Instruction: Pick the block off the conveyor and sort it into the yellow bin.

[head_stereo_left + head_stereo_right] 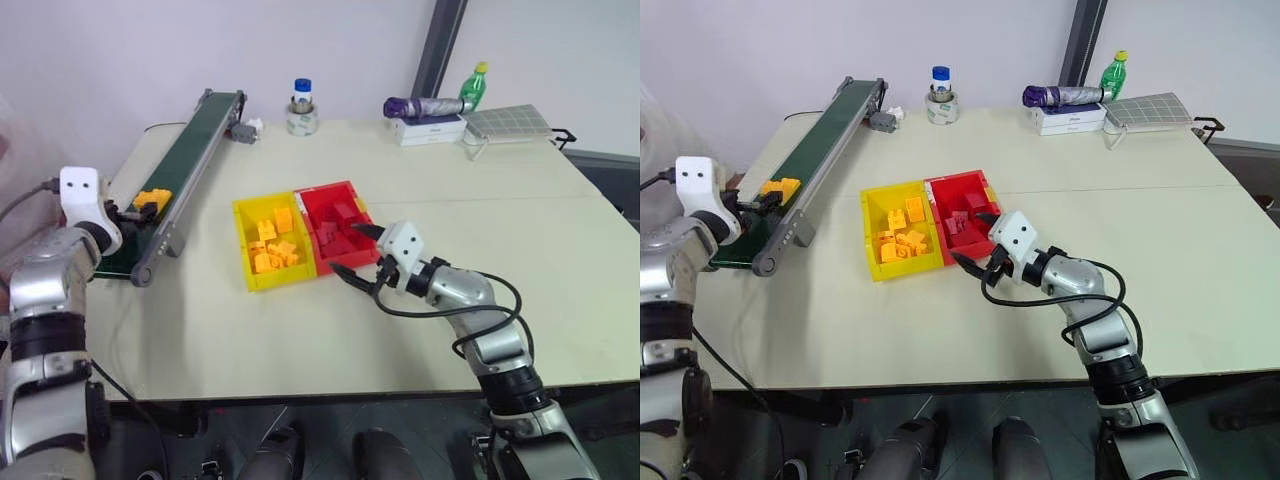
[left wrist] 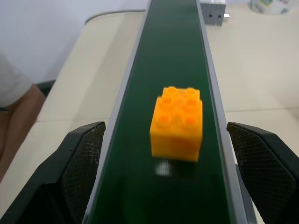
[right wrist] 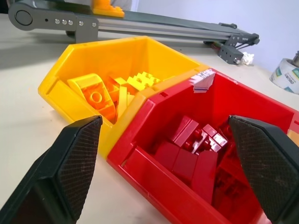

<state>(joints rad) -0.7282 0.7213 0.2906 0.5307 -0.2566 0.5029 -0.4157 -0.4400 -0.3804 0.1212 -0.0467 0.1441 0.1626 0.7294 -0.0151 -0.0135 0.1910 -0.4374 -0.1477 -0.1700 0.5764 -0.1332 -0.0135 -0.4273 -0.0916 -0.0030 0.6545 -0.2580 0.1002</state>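
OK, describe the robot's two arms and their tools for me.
Both arms are silver metal with black joints and loose black cables. Each wrist carries a white box with small dark dots. The left tool and right tool each have two black fingers with cross-hatched pads.

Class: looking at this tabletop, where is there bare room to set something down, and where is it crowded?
Free: the near strip in front of the yellow bin, and the stretch right of the red bin. Crowded: the conveyor side and the bottles at the far edge.
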